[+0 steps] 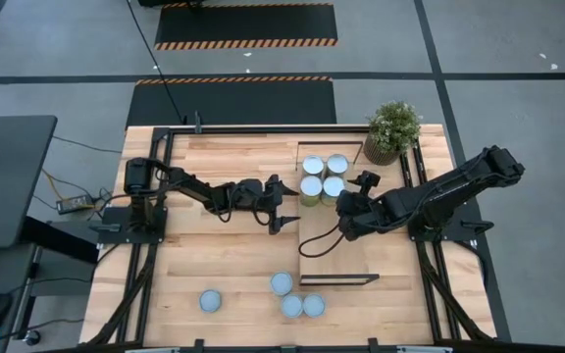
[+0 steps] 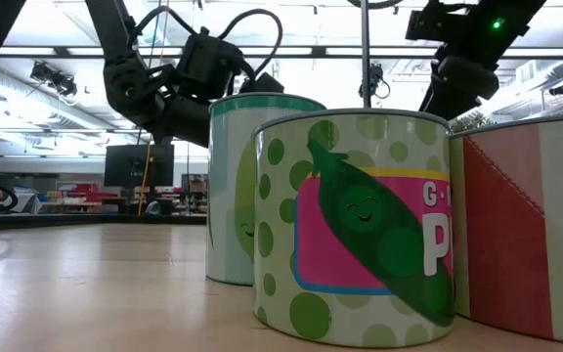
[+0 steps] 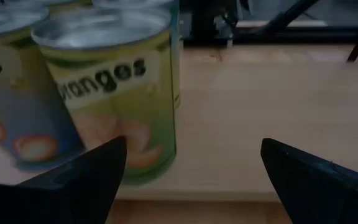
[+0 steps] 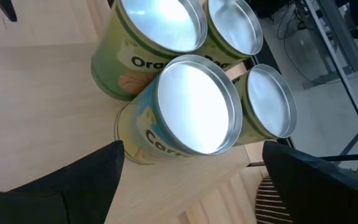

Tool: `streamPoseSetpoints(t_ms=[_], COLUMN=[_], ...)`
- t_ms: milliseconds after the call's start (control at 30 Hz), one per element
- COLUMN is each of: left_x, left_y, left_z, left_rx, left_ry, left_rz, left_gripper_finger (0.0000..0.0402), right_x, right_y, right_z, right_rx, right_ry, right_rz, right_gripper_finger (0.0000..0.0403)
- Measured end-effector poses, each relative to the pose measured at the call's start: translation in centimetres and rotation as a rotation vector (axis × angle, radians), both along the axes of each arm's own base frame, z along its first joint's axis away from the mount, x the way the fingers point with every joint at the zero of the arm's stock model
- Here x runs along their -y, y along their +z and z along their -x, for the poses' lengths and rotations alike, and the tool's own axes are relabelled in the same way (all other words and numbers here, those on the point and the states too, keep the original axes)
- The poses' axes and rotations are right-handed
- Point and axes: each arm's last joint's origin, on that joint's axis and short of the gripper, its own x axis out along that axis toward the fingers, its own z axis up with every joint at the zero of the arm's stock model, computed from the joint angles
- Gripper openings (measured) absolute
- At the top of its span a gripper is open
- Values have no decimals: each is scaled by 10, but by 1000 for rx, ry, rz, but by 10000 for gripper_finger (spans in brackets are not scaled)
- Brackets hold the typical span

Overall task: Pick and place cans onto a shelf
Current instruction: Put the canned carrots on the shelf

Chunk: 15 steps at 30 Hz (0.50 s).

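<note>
1. Standing in a tight square of four, cans (image 1: 323,177) occupy the far end of the shelf (image 1: 346,257), beside a potted plant (image 1: 392,129).
2. Four more cans (image 1: 282,284) sit on the table (image 1: 184,270) near its front edge, one of them apart from the others.
3. The left gripper (image 1: 284,202) hovers just beside the shelf cluster, fingers (image 3: 82,180) spread, grasping nothing.
4. The right gripper (image 1: 345,204) hangs over the shelf near the same cans, jaws released and empty.

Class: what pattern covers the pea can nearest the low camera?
Green polka dots around a pink panel, on the pea can; low view.
</note>
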Motion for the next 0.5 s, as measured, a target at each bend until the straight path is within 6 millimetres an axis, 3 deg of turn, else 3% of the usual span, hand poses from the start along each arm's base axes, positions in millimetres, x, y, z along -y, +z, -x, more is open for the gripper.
streamPoseSetpoints(t_ms=[500], left_x=[0], left_y=[5], left_z=[-1], left_rx=[51], left_ry=[11], left_rz=[-8], left_gripper_finger=[377], right_x=[1], right_y=[4], right_z=[-15], right_rx=[78], right_ry=[46], right_rz=[46], right_gripper_finger=[391])
